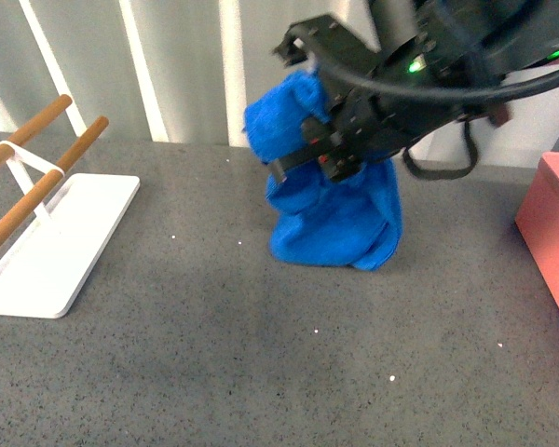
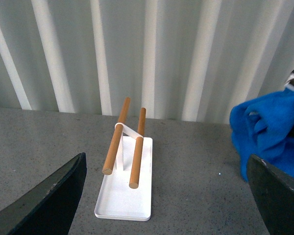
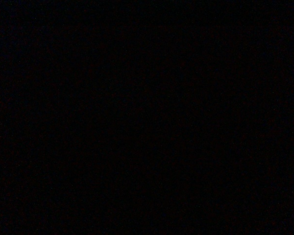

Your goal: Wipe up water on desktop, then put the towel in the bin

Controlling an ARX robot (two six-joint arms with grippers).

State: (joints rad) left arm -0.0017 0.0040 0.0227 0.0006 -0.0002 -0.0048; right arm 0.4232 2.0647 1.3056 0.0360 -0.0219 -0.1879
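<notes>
Towel (image 1: pixel 331 223) hangs bunched over the middle of the desktop (image 1: pixel 214 354), its upper folds clenched in our right gripper (image 1: pixel 291 107). From it we see the bin (image 1: pixel 554 223) at 3 o'clock and the white stand (image 1: pixel 56 242) at 9 o'clock. Our left gripper (image 2: pixel 165 159) is spread wide. The right wrist view is dark.

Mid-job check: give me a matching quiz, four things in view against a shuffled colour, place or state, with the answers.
Things:
1. towel
2. bin
3. rod stand
4. left gripper

Descriptions:
A. salmon pink, at the right edge of the front view
B. open, holding nothing
C. blue, clamped in the right gripper
D. white base, standing at the left of the desktop

Pairs: 1-C, 2-A, 3-D, 4-B
</notes>
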